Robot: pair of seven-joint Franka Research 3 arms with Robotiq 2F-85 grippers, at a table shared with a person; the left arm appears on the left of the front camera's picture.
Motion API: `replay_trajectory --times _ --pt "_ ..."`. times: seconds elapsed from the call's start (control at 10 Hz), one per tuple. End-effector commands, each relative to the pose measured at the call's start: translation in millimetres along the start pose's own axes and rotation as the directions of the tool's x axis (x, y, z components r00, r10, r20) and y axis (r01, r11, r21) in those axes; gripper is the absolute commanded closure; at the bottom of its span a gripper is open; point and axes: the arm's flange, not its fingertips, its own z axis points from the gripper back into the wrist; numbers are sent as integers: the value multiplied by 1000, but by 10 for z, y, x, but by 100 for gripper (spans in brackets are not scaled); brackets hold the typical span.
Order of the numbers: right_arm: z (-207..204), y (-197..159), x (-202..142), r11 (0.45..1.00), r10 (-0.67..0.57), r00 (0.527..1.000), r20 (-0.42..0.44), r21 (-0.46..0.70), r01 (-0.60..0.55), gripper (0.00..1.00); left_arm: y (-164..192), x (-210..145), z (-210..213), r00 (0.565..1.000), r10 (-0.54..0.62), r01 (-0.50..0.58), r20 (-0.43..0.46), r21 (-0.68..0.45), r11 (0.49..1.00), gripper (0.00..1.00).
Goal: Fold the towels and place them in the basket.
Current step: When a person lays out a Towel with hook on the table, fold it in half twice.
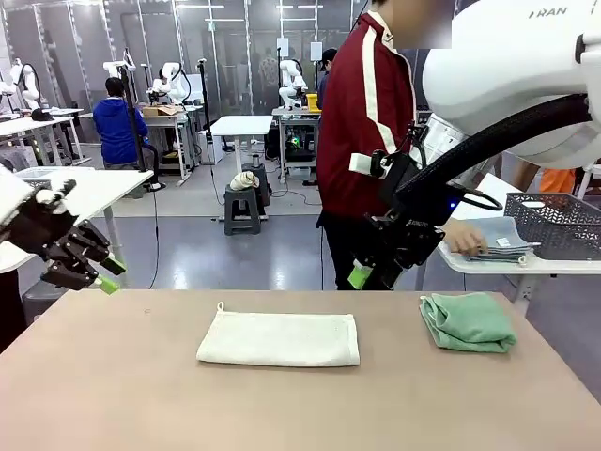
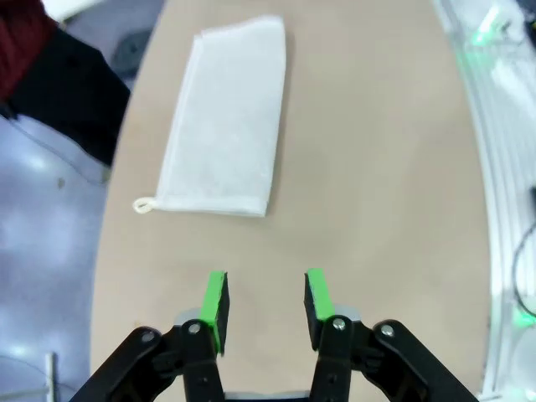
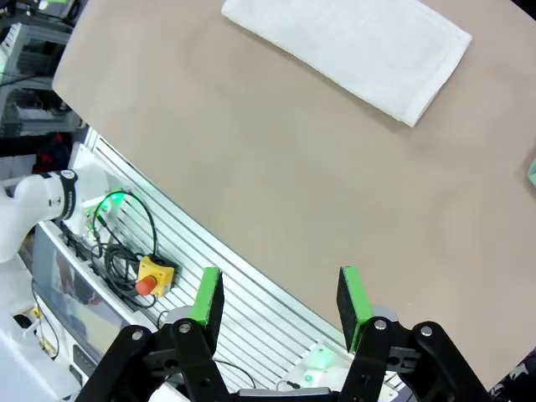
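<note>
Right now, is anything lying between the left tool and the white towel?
Nothing visible does. In the left wrist view, bare tabletop is all that lies between the open left tool and the cream-white towel.

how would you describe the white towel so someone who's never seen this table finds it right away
Start at the big tan table in the foreground. Near its middle lies the cream-white towel, spread as a flat, long rectangle. Unlike the sea-green towel rumpled up to its right, it is pale, neatly flat and has a small loop at its far left corner.
</note>
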Motion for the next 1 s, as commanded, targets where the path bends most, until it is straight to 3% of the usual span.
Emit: replay_trajectory --times 0.0,0.3,0.6,0.7,0.8,0.9 --pt "-10 0 10 999 40 999 4 -30 -40 31 -14 -181 48 980 12 -7 201 -27 1000 52" --pt "-10 0 10 999 40 999 4 -30 -40 31 109 -299 -31 911 80 -41 405 -103 994 52" --pt "-10 0 10 999 40 999 4 -30 -40 31 211 -367 -79 878 99 -26 468 -159 987 52" --pt "-10 0 10 999 40 999 4 -30 -40 31 212 -371 -98 892 96 -33 442 -148 988 52" --pt "5 18 4 1000 18 1000 -4 -21 -18 31 195 -335 -141 904 103 -45 414 -148 988 52" --pt "-40 8 66 997 -61 998 10 -51 61 31 138 -381 -125 890 116 -51 441 -158 986 52"
